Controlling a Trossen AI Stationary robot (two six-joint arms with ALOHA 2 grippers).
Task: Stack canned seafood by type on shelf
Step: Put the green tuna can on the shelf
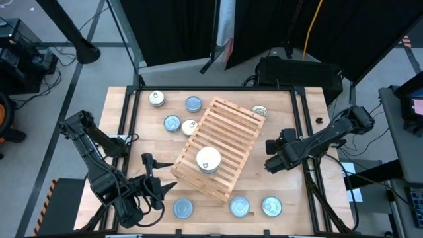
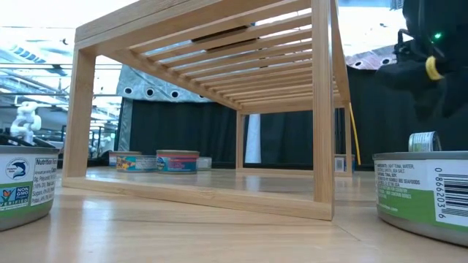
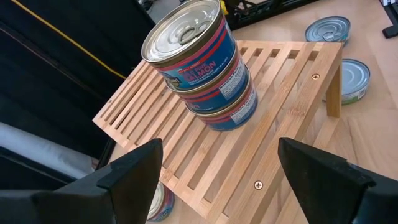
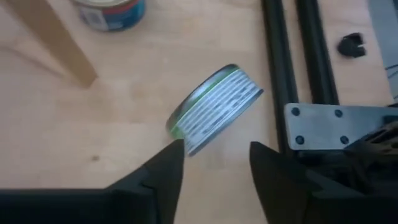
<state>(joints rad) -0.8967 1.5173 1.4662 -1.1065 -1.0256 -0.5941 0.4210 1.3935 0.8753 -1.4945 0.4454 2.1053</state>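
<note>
The right pincer (image 4: 212,158) hangs over the surface (image 1: 277,142) just right of the shelf (image 1: 218,147), its fingers parted about halfway; a green-labelled tin (image 4: 214,109) sits tilted on edge just beyond the fingertips, one finger (image 4: 166,163) right at its rim, though whether it touches cannot be told, and the tin is not clamped between the fingers. The tin's flat faces point sideways and up instead of lying level. The left pincer (image 3: 217,168) is spread wide and holds nothing, near the front-left of the surface, facing the shelf. The shelf lies skewed on the surface, its long axis running from front-left to back-right, slats across that axis. On its slats stands a stack (image 3: 202,65) of 3 tins, upright, pull-tab top up, toward the front end. Loose tins lie flat on the surface around it: 4 behind and left of the shelf (image 1: 172,123), 1 at its back-right corner (image 1: 260,112), and 3 along the front edge (image 1: 239,207).
</note>
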